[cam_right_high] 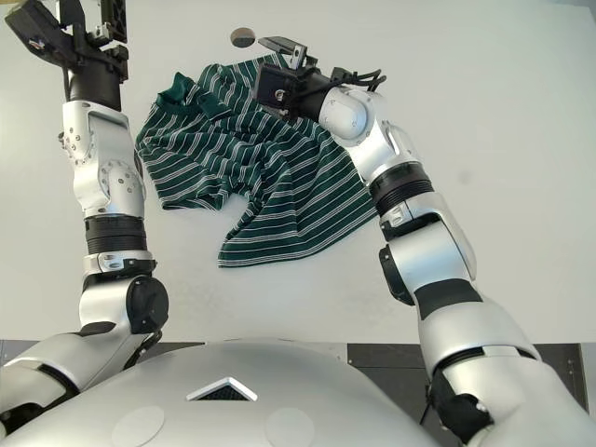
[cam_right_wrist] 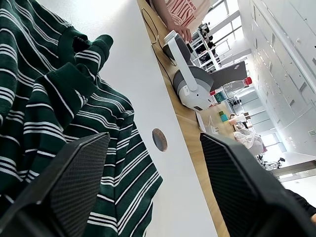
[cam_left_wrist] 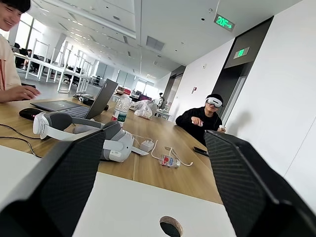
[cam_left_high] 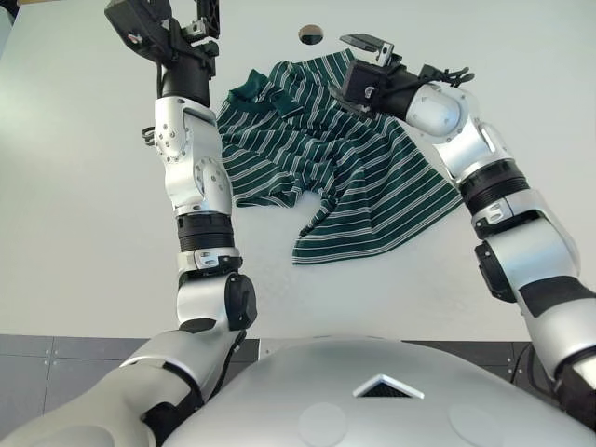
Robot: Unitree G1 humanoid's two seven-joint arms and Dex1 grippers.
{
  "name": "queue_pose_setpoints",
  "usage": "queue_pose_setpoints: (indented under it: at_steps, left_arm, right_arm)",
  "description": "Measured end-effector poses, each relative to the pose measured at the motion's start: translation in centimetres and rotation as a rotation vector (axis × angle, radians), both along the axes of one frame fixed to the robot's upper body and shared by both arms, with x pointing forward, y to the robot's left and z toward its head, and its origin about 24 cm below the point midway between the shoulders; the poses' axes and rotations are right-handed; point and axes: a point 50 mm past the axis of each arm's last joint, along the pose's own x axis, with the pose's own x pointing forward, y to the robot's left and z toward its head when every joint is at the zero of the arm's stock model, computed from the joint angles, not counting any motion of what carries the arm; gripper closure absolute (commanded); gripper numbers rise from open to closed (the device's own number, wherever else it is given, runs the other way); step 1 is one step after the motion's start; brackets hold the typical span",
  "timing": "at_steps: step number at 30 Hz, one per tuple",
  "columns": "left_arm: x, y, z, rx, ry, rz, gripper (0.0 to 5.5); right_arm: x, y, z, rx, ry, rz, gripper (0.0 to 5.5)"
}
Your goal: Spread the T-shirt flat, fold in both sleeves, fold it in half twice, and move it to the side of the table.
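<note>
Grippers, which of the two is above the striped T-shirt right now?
The right gripper, open over the green striped T-shirt's far edge; the left gripper is raised beside the shirt, over bare table.

- White table (cam_left_high: 84, 205): plain, smooth top.
- Green T-shirt (cam_left_high: 345, 177) with white stripes: lies crumpled on the top, towards the far middle. Collar at the far left, one hem corner trailing towards the near edge.
- Round dark hole (cam_left_high: 311, 34): set in the top just beyond the T-shirt, not touching it.
</note>
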Motion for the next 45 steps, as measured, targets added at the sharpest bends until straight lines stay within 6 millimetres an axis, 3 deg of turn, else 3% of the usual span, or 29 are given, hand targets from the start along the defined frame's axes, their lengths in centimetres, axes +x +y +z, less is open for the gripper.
queue_pose_setpoints:
  at_steps: [3, 6, 12, 14, 19, 24, 26, 29, 33, 37, 40, 45]
  left_arm:
    - [-0.3, 0.2, 0.6, 0.108, -0.037, 0.012, 1.76]
    - [-1.6, 1.2, -1.0, 0.286, 0.001, 0.032, 1.76]
    - [-3.7, 0.7, -2.6, 0.781, -0.01, -0.054, 1.76]
    - [-4.1, 0.3, -2.7, 0.878, -0.017, -0.104, 1.76]
    - [-5.7, 0.6, -2.5, 1.252, -0.055, -0.325, 1.76]
    - [-8.0, -0.1, -6.6, 1.5, 0.027, -0.665, 1.76]
    - [-8.0, 0.5, -7.8, 1.551, 0.086, -0.705, 1.76]
    - [-6.3, 0.1, -8.2, 1.592, 0.059, -0.711, 1.76]
    - [-4.1, -1.2, -8.6, 1.639, 0.011, -0.691, 1.76]
    - [-2.1, -0.3, -8.9, 1.762, -0.011, -0.578, 1.76]
    - [-2.9, 0.6, -8.7, 1.767, -0.057, -0.632, 1.76]
    - [-6.5, 3.1, -7.6, 1.737, -0.074, -0.871, 1.76]
  right_arm:
    - [0.5, 0.1, -2.0, -0.103, 0.027, -0.062, 2.11]
    - [-0.1, -0.2, -5.0, -0.297, 0.043, -0.074, 2.11]
    - [0.7, -0.6, -5.0, -0.524, -0.077, -0.076, 2.11]
    - [1.0, -1.6, -4.9, -0.559, -0.08, -0.098, 2.11]
    - [1.9, -8.3, -3.9, -0.664, -0.025, -0.228, 2.11]
    - [1.7, -10.6, -3.8, -0.651, 0.017, -0.281, 2.11]
    - [1.6, -10.9, -3.8, -0.632, 0.026, -0.295, 2.11]
    - [1.4, -10.9, -3.9, -0.583, 0.036, -0.293, 2.11]
    - [1.5, -9.6, -3.1, -0.453, 0.013, -0.253, 2.11]
    - [1.1, -7.7, -1.7, -0.346, -0.024, -0.156, 2.11]
    - [0.2, -7.5, -1.8, -0.32, 0.004, -0.113, 2.11]
    - [-0.6, -7.3, -0.2, -0.252, 0.025, -0.08, 2.11]
